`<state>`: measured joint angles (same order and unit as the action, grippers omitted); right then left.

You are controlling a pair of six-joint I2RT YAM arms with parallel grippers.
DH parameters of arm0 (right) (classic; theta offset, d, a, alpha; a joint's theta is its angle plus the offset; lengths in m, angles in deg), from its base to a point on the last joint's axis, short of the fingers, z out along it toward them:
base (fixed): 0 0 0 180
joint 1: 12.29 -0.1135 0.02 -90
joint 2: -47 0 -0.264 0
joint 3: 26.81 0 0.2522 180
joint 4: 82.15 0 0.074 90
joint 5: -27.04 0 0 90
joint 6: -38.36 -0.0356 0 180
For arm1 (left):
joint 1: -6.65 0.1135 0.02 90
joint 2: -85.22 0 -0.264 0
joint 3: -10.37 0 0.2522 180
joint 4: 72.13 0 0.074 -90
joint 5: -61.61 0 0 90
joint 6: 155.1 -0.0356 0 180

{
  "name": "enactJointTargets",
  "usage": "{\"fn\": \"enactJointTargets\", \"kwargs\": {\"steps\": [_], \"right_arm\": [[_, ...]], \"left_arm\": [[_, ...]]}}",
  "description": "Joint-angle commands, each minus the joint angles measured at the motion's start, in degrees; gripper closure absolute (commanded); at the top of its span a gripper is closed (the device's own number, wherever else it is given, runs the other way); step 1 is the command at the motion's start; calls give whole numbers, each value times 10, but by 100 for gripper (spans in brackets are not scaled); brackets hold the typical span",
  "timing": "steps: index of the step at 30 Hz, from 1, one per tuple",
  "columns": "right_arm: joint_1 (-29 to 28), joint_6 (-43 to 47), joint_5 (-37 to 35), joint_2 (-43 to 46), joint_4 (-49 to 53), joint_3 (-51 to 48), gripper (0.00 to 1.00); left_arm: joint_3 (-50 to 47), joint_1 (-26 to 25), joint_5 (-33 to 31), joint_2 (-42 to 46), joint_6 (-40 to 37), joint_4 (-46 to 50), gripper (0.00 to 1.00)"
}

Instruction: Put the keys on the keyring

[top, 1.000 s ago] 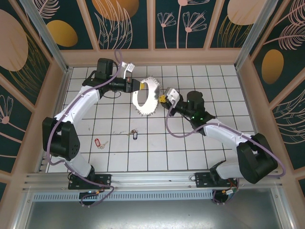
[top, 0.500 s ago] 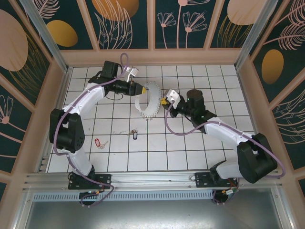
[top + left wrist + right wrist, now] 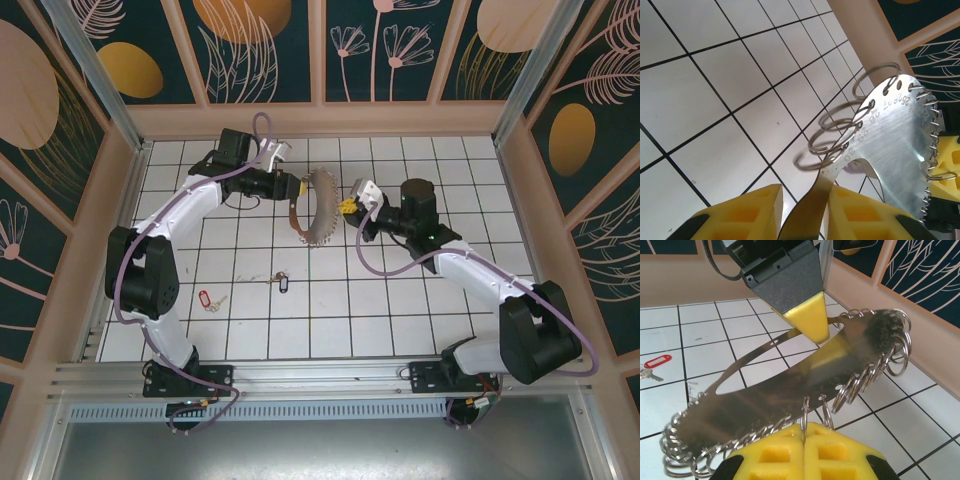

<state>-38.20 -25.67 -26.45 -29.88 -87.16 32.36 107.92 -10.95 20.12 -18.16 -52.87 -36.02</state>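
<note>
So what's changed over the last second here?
The keyring tilted a little, and the left end effector loosened its jaws around it. The right end effector stayed clamped on it; the blue-tagged key and red-tagged key lay unmoved.

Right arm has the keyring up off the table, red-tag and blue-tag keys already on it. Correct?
Not the keys. The right gripper does hold the keyring up off the table, but the red-tag key and the blue-tag key lie loose on the tiles, apart from it. The top view shows this.
</note>
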Motion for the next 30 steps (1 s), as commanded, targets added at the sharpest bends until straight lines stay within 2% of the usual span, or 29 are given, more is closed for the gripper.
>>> {"fn": "enactJointTargets", "kwargs": {"steps": [1, 6, 8, 13, 14, 15, 18, 21, 26, 30], "right_arm": [[3, 28, 25, 2, 37, 10, 100], [4, 18, 26, -5, 27, 15, 100], [4, 17, 30, -18, 50, 26, 100], [4, 14, 17, -47, 114, 52, 100], [4, 16, 18, -50, 120, 51, 100], [4, 18, 19, -55, 128, 53, 100], [2, 9, -2, -78, 163, 70, 100], [0, 3, 0, -84, 148, 55, 100], [-10, 16, -28, -97, 134, 23, 100], [-22, 29, -14, -78, 72, -15, 100]], "left_arm": [[18, 11, -43, -34, 13, -19, 71], [21, 12, -26, -57, 18, -22, 67], [19, 12, -37, -51, 17, -25, 59], [3, 11, -77, -22, 18, -45, 56], [4, 11, -95, -20, 16, -37, 42], [3, 12, -111, -19, 12, -31, 42], [-17, 11, -139, -13, 13, -40, 42], [-36, 12, -160, -11, 10, -45, 42], [-90, 11, -114, 16, 21, -114, 50], [-170, 12, -74, 86, 30, -234, 60]]}}
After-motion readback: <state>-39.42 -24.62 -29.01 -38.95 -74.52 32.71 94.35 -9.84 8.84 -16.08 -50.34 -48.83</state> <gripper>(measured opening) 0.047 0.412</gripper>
